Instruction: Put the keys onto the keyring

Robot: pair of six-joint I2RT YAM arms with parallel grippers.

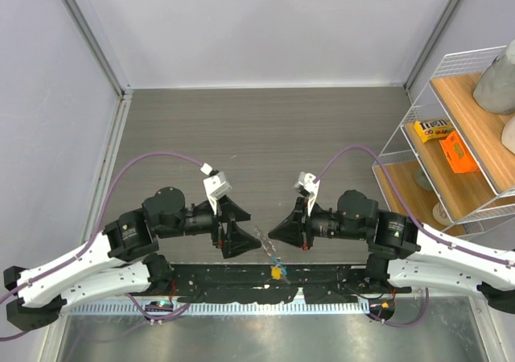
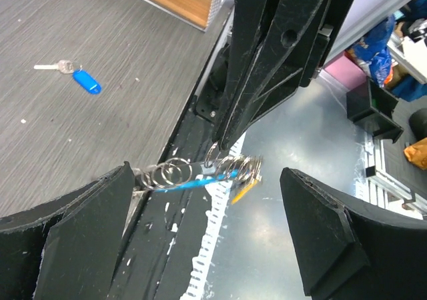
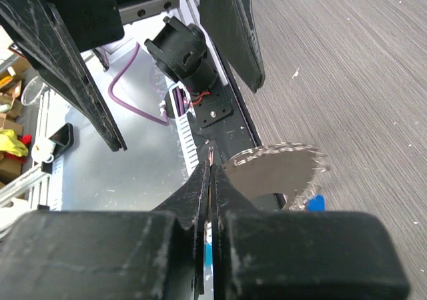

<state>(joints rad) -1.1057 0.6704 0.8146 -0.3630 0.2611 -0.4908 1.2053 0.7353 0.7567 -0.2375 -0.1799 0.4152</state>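
Left tool up close: spread wide, gripping nothing. Keyring hangs crosswise in the gap, one end at the tool's finger; whether they touch, cannot tell. Right tool is pinched shut on the ring's edge and holds it aloft, probably to present the loop for threading. Yellow tag dangles from it. Blue-tagged key lies flat on the counter, well apart, with bare surface around it. Ring sits over the black base rail at the near edge, a tight spot. Wire shelf stands well to the right.
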